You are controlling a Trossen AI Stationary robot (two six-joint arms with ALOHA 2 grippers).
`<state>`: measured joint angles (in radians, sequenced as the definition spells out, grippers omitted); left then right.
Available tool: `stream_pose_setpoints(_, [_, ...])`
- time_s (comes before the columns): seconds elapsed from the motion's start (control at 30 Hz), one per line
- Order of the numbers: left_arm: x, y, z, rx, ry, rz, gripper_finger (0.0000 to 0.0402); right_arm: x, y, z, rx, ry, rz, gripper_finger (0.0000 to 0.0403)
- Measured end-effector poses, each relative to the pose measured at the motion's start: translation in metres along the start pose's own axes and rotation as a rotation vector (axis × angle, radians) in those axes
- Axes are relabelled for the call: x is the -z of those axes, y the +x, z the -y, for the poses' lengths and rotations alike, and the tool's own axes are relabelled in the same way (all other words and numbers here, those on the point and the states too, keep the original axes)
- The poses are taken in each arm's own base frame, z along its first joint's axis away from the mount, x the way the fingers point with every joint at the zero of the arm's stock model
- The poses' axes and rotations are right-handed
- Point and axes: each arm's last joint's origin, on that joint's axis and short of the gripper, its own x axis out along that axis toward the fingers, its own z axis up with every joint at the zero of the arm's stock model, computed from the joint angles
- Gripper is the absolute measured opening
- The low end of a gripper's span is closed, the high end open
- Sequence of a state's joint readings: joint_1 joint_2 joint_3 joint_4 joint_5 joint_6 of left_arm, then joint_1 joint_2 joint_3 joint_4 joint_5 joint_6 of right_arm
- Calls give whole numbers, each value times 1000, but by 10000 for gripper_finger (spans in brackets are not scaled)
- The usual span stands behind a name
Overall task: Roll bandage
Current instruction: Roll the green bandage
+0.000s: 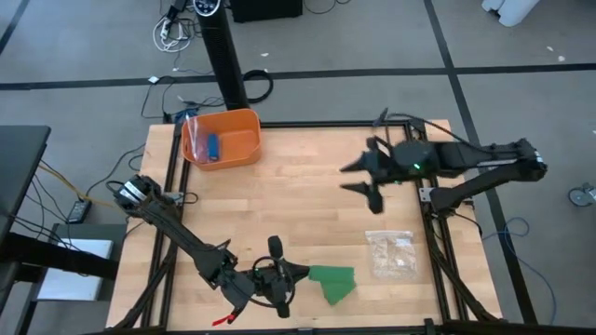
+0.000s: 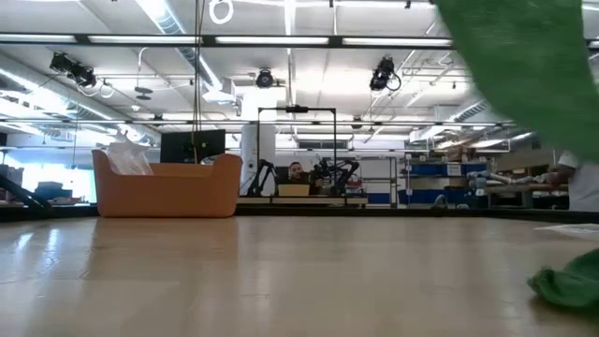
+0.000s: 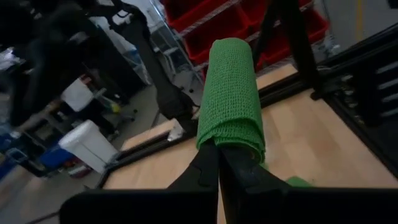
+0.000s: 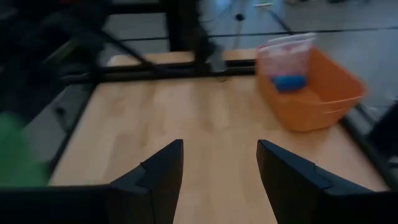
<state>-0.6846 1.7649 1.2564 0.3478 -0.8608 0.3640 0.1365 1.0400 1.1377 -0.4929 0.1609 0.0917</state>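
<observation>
Wood table (image 1: 298, 214): left gripper (image 3: 219, 163) is clamped shut on the rolled end of the bandage (image 3: 231, 93), roll upright just past its tips, right gripper (image 4: 219, 163) open, empty, well apart; wind evenly, tail taut.

Both arms were dark, near-black, with slim tubular links and bulkier joint housings. The left arm (image 1: 177, 233) had a silver metallic cylinder at its base joint. The right arm (image 1: 475, 163) carried black cables looped over the wrist and a small green indicator light on the wrist housing. The right gripper (image 4: 221, 180) had wedge-shaped, angular, matte black fingers.
</observation>
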Motion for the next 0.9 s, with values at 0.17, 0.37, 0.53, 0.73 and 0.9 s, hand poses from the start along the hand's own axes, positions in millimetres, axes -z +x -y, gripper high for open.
stream_pose_setpoints(0.17, [-12, -7, -23, 16, -19, 13, 1, 49, 1, -15, -60, -5, 9, 206])
stream_pose_setpoints(0.37, [-29, -19, -56, -20, -37, 43, 1, 119, 25, -34, -162, 63, 105, 220])
stream_pose_setpoints(0.53, [-39, -33, -84, -51, -42, 36, 1, 153, 31, -44, -207, 99, 184, 242])
stream_pose_setpoints(0.73, [-45, -46, -108, -92, -29, 25, 1, 167, 35, -59, -240, 121, 238, 260])
stream_pose_setpoints(0.9, [-48, -51, -118, -112, -22, 34, 1, 171, 45, -66, -210, 127, 253, 261])
